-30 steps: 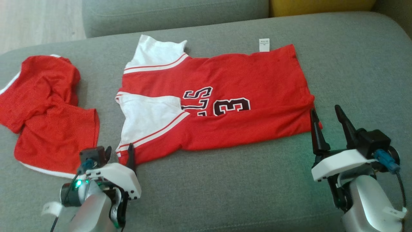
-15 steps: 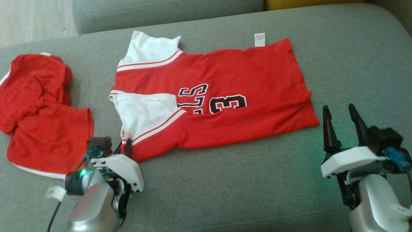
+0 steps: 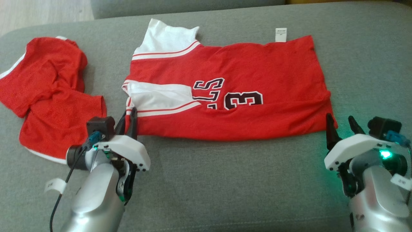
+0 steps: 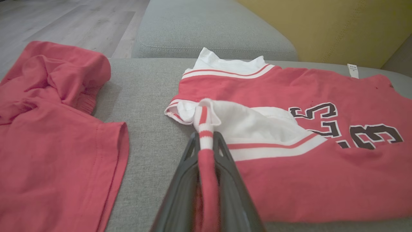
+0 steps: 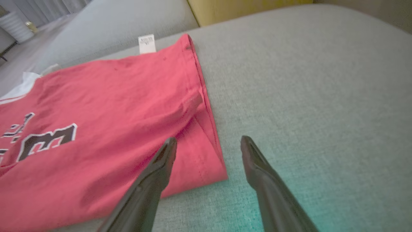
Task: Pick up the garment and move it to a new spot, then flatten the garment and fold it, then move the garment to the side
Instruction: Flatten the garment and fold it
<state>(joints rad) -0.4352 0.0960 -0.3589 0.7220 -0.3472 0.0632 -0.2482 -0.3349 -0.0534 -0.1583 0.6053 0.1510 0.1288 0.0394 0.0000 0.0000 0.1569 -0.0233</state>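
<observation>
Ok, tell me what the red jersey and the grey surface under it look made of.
The red jersey looks like soft matte knit, probably cotton or polyester: it creases and bunches limply. The grey cushion looks like matte woven upholstery, its fine heathered weave visible up close.

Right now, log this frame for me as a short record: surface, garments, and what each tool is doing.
surface: grey couch cushion
target garment: red jersey, near side folded over the front, white sleeves at the robot's left
other garment: crumpled red garment, left of the jersey, apart from it
left tool: shut, pinching the jersey's striped sleeve cuff
right tool: open, at the jersey's near right corner, gripping nothing
detail: white tag sticking out at the far edge
</observation>
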